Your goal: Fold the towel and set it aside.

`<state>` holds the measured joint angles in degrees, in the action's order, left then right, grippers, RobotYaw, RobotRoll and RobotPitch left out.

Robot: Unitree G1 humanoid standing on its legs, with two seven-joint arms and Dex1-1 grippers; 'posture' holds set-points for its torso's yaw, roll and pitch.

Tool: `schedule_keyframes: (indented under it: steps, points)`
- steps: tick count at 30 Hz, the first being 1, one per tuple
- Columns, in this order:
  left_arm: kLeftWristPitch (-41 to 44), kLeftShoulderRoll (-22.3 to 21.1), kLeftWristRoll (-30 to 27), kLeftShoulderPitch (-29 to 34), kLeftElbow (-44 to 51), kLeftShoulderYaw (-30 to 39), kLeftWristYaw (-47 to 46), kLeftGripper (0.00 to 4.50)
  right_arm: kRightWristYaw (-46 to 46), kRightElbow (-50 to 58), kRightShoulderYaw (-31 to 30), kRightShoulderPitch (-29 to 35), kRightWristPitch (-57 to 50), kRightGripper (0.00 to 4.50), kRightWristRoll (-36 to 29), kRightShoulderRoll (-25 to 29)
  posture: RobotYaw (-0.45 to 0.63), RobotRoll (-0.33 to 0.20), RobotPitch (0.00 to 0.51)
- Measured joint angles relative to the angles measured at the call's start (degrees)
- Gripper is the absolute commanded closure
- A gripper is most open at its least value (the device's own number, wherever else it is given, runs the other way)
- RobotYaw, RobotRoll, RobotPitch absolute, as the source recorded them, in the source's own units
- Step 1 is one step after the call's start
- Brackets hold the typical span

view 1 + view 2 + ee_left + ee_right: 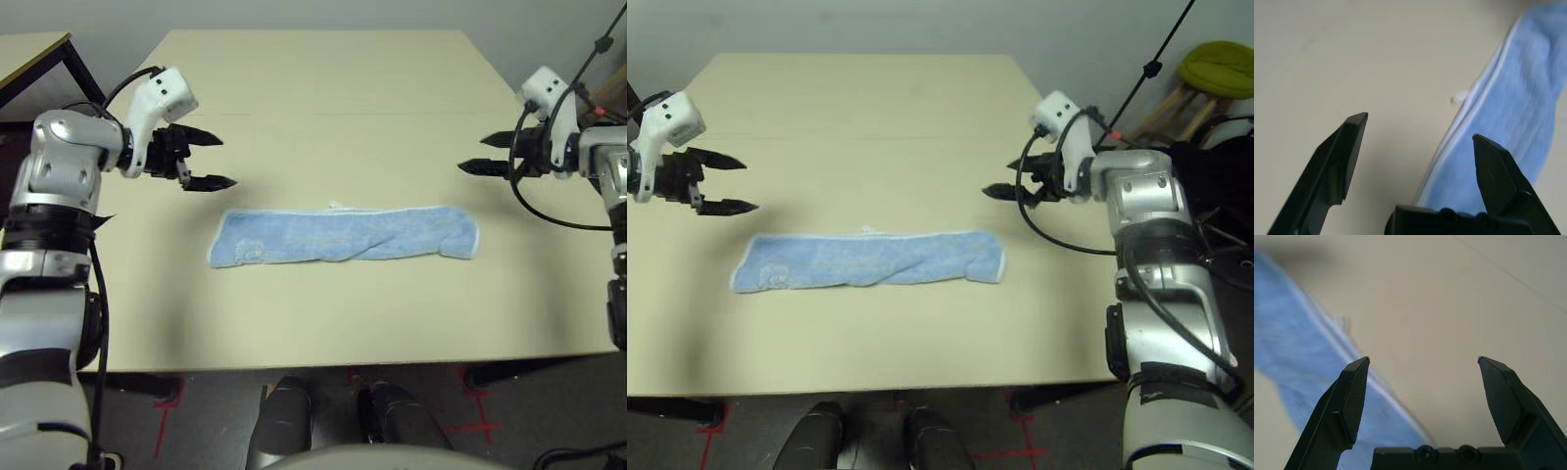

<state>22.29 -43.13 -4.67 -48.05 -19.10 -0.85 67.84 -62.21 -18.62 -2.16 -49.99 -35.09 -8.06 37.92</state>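
One light-blue towel, folded into a long narrow strip, lies flat across the near middle of the beige table. Beyond its ends, the left gripper and right gripper hover apart from it, jaws spread wide, holding nothing.

We find bare table all round the towel — nothing standing near it. Left gripper and right gripper hang spread beyond its ends — approach unobstructed.
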Motion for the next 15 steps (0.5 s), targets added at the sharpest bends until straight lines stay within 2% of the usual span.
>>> schedule_keyframes:
  steps: [2,4,8,12,14,15]
  points:
    - [3.7,2.3,-1.1,3.4,3.7,0.8,-4.1,0.40,3.6,5.4,0.4,4.1,-3.4,0.65,-1.1,-2.6,0.19,0.000,0.094]
    - [7.3,4.1,-2.3,6.0,6.5,1.1,-6.9,0.88,5.5,9.0,0.6,6.8,-6.0,1.31,-2.2,-3.6,0.18,0.000,0.094]
    - [15.4,7.1,-5.5,8.6,13.6,1.2,-11.1,2.25,8.8,17.0,0.9,9.4,-10.5,2.90,-4.3,-5.1,0.18,0.000,0.094]
    - [20.0,8.8,-7.6,9.3,18.4,1.2,-14.5,3.63,11.8,21.1,1.0,11.6,-13.1,4.44,-6.3,-7.1,0.17,0.000,0.092]
    - [21.0,8.7,-8.4,10.6,19.8,1.1,-15.3,4.31,13.3,22.2,1.2,12.7,-13.9,4.50,-6.8,-7.4,0.17,0.000,0.092]
    - [21.3,8.5,-8.5,11.7,20.6,0.8,-15.5,4.44,14.3,23.1,1.3,13.8,-13.9,4.50,-7.0,-7.5,0.17,0.000,0.093]
